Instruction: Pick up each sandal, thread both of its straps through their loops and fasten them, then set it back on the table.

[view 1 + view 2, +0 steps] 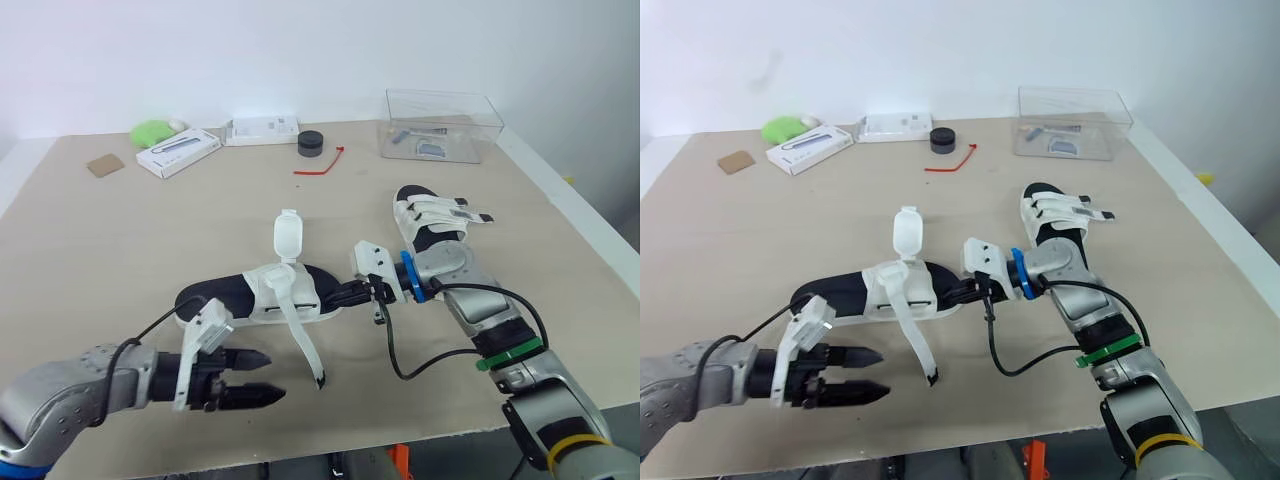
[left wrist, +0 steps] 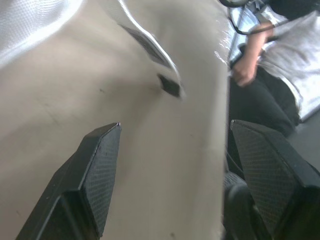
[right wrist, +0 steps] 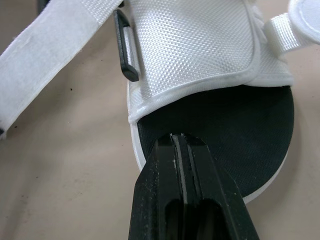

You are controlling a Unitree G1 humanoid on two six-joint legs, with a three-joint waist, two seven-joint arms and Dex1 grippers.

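From the head, the sandal (image 1: pixel 270 290) is lying on its sole near the middle of the table (image 1: pixel 100 240), closer to the near edge. Its long strap (image 1: pixel 302 345) is trailing loose toward that edge, and a rounded flap (image 1: pixel 288 235) is standing up on its far side. The right gripper (image 1: pixel 345 294) is touching the sandal's right end. The left gripper (image 1: pixel 270 377) is hovering low by the near edge, apart from the sandal, with its fingers spread. A second sandal (image 1: pixel 428 222) is sitting toward the right edge with straps lying across it. A clear box (image 1: pixel 440 122) is standing near the far right corner.

At the left wrist, the left fingers (image 2: pixel 97 170), black, wedge-shaped and finely cross-hatched, are gaping wide over bare tan tabletop. The black strap tip (image 2: pixel 170 85) is lying ahead of them. A person (image 2: pixel 290 45) in a light top is showing past the table's edge.

At the right wrist, the right fingers (image 3: pixel 170 200) are pressing flat together with nothing between them. Their tips are lying over the smooth black footbed (image 3: pixel 240 125) at the rounded end. The white upper (image 3: pixel 195 45) is showing a diamond weave, with a black loop (image 3: pixel 125 47) at its side.
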